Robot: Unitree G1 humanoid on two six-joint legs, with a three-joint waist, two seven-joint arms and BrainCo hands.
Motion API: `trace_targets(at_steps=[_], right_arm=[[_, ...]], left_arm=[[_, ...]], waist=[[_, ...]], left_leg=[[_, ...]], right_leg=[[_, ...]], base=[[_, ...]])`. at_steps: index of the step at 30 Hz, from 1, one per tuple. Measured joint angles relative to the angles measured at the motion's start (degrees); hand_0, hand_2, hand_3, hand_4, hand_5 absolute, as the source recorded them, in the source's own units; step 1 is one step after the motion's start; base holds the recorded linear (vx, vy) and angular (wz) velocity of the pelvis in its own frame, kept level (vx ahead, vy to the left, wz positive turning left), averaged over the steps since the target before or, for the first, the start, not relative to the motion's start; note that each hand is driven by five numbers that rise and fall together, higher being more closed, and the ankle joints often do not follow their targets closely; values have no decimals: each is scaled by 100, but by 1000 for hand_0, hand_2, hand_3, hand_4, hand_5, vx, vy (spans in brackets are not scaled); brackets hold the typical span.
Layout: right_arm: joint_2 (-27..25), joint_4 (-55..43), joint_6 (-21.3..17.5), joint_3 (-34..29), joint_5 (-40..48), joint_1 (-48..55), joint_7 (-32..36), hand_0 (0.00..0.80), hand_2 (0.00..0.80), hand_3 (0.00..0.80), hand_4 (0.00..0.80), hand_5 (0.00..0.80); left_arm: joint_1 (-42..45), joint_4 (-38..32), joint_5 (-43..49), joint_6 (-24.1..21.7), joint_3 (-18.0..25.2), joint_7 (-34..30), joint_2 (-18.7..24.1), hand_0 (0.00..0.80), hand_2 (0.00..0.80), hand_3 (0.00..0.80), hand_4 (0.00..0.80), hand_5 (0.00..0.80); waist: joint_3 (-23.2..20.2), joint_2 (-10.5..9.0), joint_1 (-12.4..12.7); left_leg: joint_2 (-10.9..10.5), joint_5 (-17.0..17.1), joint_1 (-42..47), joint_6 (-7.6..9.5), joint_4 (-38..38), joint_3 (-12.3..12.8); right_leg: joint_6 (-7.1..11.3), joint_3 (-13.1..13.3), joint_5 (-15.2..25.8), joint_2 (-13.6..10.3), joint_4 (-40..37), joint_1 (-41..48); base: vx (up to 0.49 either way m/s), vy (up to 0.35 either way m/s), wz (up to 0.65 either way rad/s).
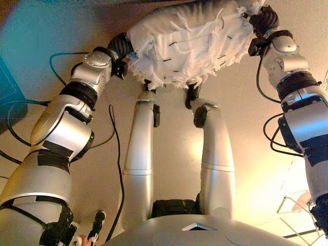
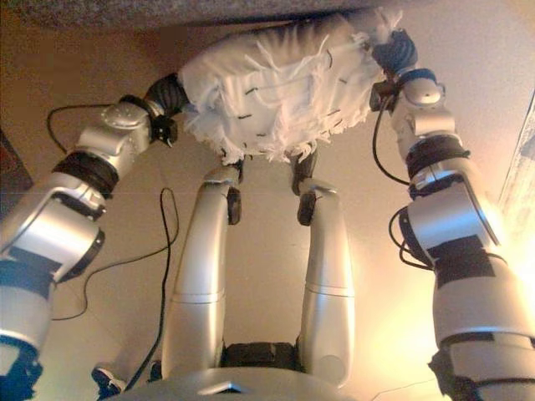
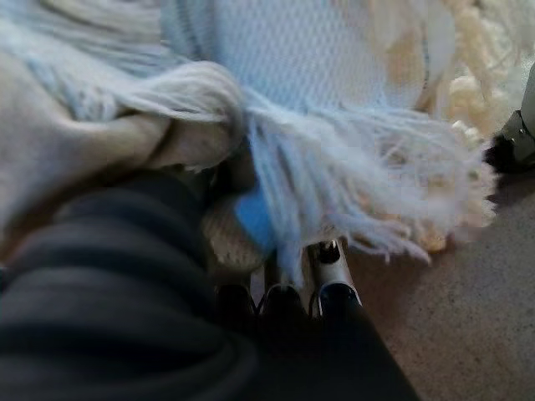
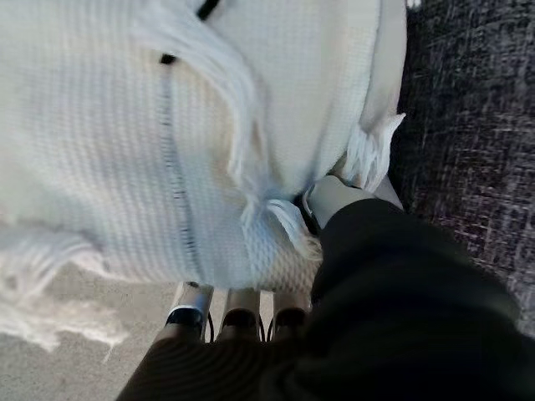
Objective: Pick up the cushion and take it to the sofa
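Note:
The cushion (image 1: 189, 41) is white knit with long fringes and short dark stitches. I hold it up in front of me between both hands. My left hand (image 1: 122, 47) grips its left end; in the left wrist view its fingers (image 3: 334, 284) run under the bunched fringe of the cushion (image 3: 334, 83). My right hand (image 1: 264, 20) grips its right end; in the right wrist view its thumb (image 4: 334, 196) presses the cushion's edge (image 4: 125, 125) and its fingers (image 4: 242, 313) lie beneath. The dark grey sofa (image 4: 468, 109) lies just beyond the cushion, along the far edge (image 2: 125, 10).
Beige floor (image 1: 174, 154) lies below the cushion. A teal glare blurs the left of the left eye's view. A white wire frame (image 1: 297, 205) lies on the floor at the lower right.

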Motion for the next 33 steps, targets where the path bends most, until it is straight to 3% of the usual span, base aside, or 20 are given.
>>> trace_targets(at_steps=[10, 12, 16, 20, 26, 33], right_arm=[[137, -320, -467, -202, 244, 552, -239, 800, 800, 800, 800, 800], [199, -772, -667, -405, 308, 1033, -390, 800, 800, 800, 800, 800], [361, -1890, -999, -738, 336, 2262, -751, 800, 800, 800, 800, 800], [468, -2779, -1120, -915, 274, 3288, -1187, 800, 800, 800, 800, 800], [659, -3306, -1093, -941, 100, 3905, -1526, 800, 800, 800, 800, 800], [628, -4291, -617, -1147, -295, 4157, -1721, 800, 800, 800, 800, 800]], left_arm=[[147, -64, 166, -428, 21, 424, -62, 800, 800, 800, 800, 800], [460, -357, 208, -589, 94, 625, -12, 800, 800, 800, 800, 800], [1552, -1229, 264, -883, 640, 983, 70, 800, 800, 800, 800, 800], [2348, -1927, 471, -1004, 926, 1328, 32, 800, 800, 800, 800, 800], [2964, -2254, 661, -1001, 1176, 1665, -65, 800, 800, 800, 800, 800], [3321, -2612, 652, -1015, 1598, 2003, -95, 800, 800, 800, 800, 800]], waist=[[1, -1, -45], [6, -12, -86], [4, -89, -170], [1, -146, -248], [4, -229, -314], [-19, -276, -299]], left_leg=[[44, 24, 119, 33, 47, 31], [65, 14, 240, 31, 71, 78], [144, -38, 728, 103, 13, 232], [277, -13, 1472, 86, -645, 550], [302, 428, 3224, 194, -2010, 898], [199, 690, 5079, 162, -3281, 955]], right_leg=[[8, -48, 10, 1, 0, 184], [7, -44, 4, -11, 39, 310], [7, 108, 2, 12, -50, 732], [34, 274, 121, 14, -673, 1374], [130, 421, 656, 29, -2034, 2977], [133, 363, 847, -18, -3114, 4703]], base=[[2, -1, 2], [4, 49, 7], [-10, 87, -6], [22, 82, -5], [98, 110, -12], [125, 101, -1]])
